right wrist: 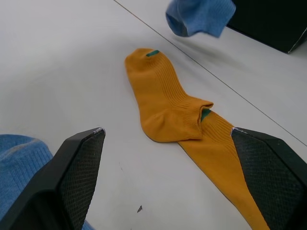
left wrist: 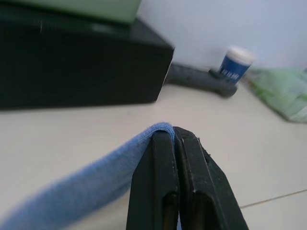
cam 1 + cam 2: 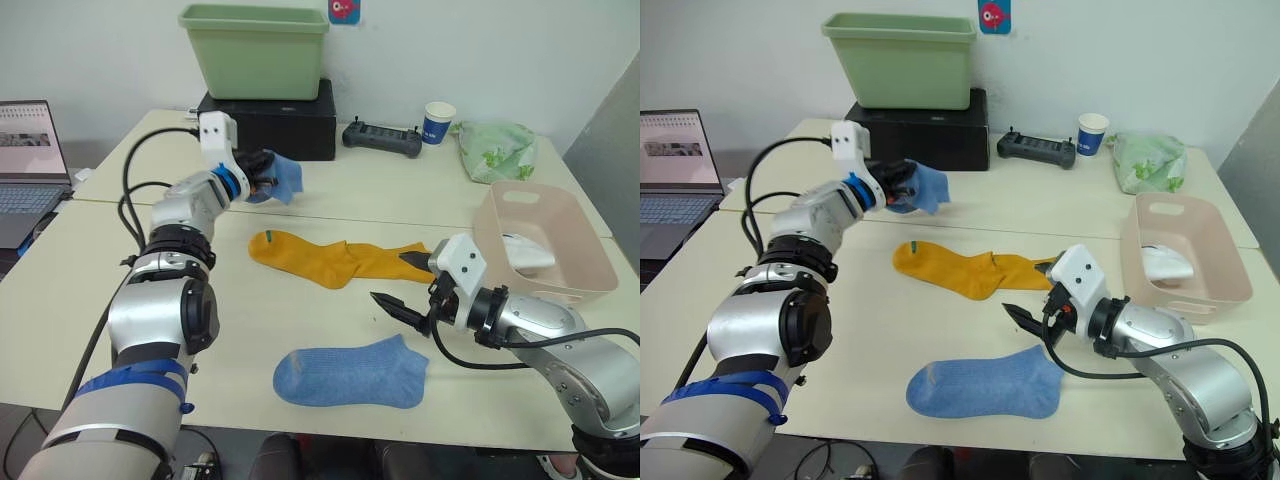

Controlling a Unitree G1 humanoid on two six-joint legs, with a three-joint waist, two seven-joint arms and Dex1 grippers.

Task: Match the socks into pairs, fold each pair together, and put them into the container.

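Blue sock lifted for matching, yellow pair waiting

The left claw [image 3: 268, 180] is clamped tight on a light blue sock [image 3: 285, 177], holding it above the tabletop [image 3: 420, 200] near the black box [image 3: 268, 122], likely to carry it to its partner, the blue sock [image 3: 352, 376] lying at the front edge. The right claw [image 3: 412, 290] hovers wide open and empty beside two overlapping yellow socks [image 3: 335, 260]. The pink basket [image 3: 590, 270] at the right holds something white.
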